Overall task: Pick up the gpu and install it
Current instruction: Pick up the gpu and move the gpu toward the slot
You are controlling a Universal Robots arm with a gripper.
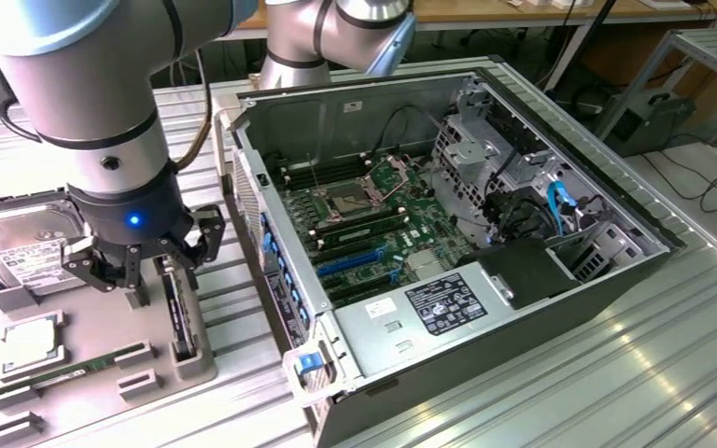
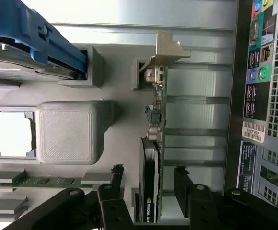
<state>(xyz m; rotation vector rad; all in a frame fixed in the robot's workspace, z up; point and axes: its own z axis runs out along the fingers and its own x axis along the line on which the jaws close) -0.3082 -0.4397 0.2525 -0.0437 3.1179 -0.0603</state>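
We begin at the exterior view's left, where a silver hard drive (image 1: 29,247) with a white label lies on a grey holder tray (image 1: 91,401), near the tray's far edge. On the same tray, closer to its near edge, we see a square processor (image 1: 31,341) in its pocket and a slim green memory stick (image 1: 72,369) beside it. The tray itself lies on the ribbed metal counter (image 1: 657,355). Moving to the right, the arm hangs over the tray with its gripper (image 1: 165,275) pointing down. Directly under it the gpu (image 1: 182,317) stands on its long edge in a slot along the tray's edge that faces the computer. In the wrist view the gripper (image 2: 148,170) is lowered around the gpu (image 2: 156,124). Its fingers (image 2: 181,182) are spread wide, one on each side of the card, and a gap shows on both sides. The pale bracket (image 2: 165,48) is at the card's other end. Further right stands the open computer case (image 1: 521,373), and inside it we see the green motherboard (image 1: 384,233) with blue slots (image 1: 352,261).
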